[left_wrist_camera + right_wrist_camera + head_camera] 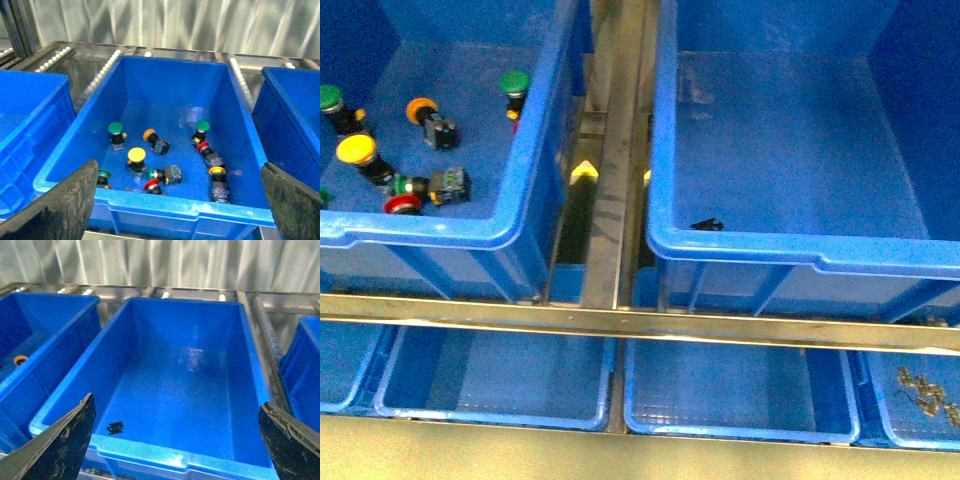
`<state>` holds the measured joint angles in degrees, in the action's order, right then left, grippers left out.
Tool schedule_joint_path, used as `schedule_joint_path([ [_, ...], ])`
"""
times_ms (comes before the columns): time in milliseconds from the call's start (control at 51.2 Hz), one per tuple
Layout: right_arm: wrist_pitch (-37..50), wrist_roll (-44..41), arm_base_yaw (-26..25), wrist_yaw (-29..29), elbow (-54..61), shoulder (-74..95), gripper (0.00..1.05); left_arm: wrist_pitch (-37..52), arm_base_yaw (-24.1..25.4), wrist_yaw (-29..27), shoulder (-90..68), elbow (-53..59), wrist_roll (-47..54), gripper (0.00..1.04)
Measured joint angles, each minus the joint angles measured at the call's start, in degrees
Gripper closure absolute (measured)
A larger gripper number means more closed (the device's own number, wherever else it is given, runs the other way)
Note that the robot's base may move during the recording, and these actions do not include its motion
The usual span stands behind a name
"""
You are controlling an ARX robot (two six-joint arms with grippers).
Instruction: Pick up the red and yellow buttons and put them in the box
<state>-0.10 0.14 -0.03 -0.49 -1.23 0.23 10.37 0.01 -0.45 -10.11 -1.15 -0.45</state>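
Observation:
The yellow button (136,155) (357,150) and the red button (151,186) (402,205) lie on the floor of the left blue crate (150,206), near its front wall. A second red cap (202,147) lies further right in that crate. My left gripper (178,167) hangs open above and in front of the crate's near rim, holding nothing. The box (150,450) (800,250) stands to the right, holding only a small black piece (115,427). My right gripper (176,402) is open over its near rim. Neither arm shows in the front view.
Green-capped buttons (115,128) (202,125), an orange-capped one (149,134) and an amber-capped one (217,171) share the left crate. A metal rail (640,325) crosses in front of both crates. Shallow blue trays (490,380) (720,390) sit below; one holds metal parts (925,392).

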Motion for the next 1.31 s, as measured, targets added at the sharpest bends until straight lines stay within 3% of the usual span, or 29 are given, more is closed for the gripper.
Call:
schedule_joint_path([
  [137,0.0,0.0,0.0,0.4,0.0,0.0,0.07,-1.7,-0.4,-1.6,-0.9,-0.5,-1.3,0.08],
  [215,0.0,0.0,0.0,0.5,0.0,0.0,0.07,-20.2,-2.4,-12.0,-11.1,-8.3,-9.9,0.08],
  [273,0.0,0.0,0.0,0.4,0.0,0.0,0.07,-25.8,-1.2,-14.6,-18.8,-12.5,-14.4,0.08],
  [488,0.0,0.0,0.0,0.5,0.0,0.0,0.07,-13.8,5.8,-9.5,-44.0,-27.7,-16.8,0.08],
  [684,0.0,0.0,0.0,0.5,0.0,0.0,0.07,-3.7,6.5,-4.0,-71.9,-44.3,-15.2,0.08],
  [879,0.0,0.0,0.0,0.5,0.0,0.0,0.07,-4.3,5.6,-1.3,-96.7,-59.5,-16.5,0.08],
  [1308,0.0,0.0,0.0,0.5,0.0,0.0,0.07,-6.4,6.3,0.7,-116.1,-74.5,-16.9,0.08],
])
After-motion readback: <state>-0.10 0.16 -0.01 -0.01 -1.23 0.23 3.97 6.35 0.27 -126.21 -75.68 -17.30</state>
